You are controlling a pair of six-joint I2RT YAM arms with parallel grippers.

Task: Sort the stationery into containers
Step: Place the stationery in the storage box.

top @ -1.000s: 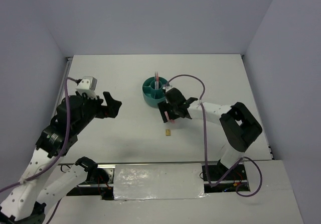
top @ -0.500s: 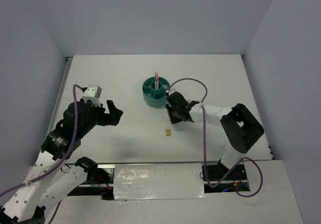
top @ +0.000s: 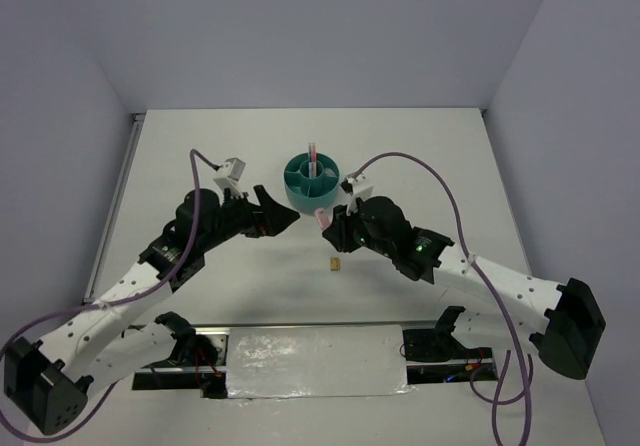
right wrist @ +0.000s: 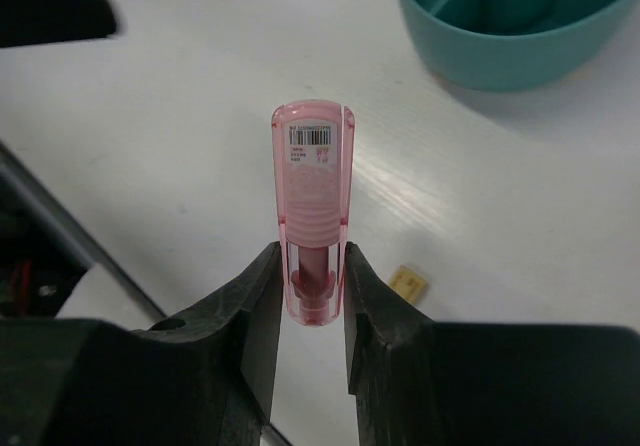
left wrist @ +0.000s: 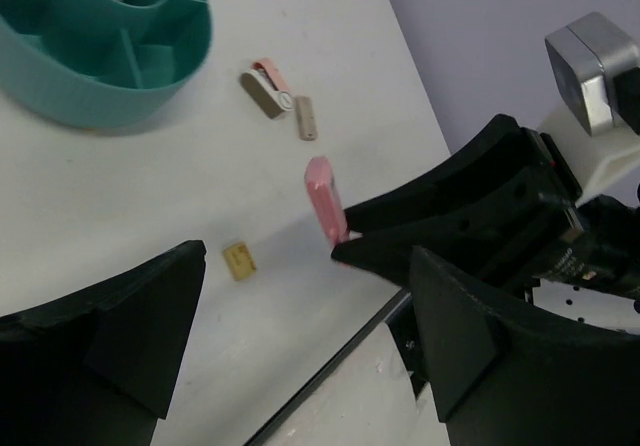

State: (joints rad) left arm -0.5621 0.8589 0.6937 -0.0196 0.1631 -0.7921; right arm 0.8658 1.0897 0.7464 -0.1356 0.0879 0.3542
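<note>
Between the clenched jaws of my right gripper (right wrist: 312, 301), the pink plastic stick (right wrist: 313, 176) seems light, slippery, held by its base; my left gripper (left wrist: 300, 346) gapes empty.

White table (top: 420, 156): four items resting on it.
Teal organiser (top: 303, 202) stands mid-table; pink-white piece (left wrist: 266, 86) and beige piece (left wrist: 307, 117) lie near it; yellow block (top: 335, 263) sits further off, toward the near edge.

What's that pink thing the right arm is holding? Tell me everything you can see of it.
The translucent pink plastic stick has a rounded tip, a white barcode label near that tip and a darker pink core inside. The right tool pinches its lower end between two black fingers, so it juts straight out, lifted above the white table.
</note>
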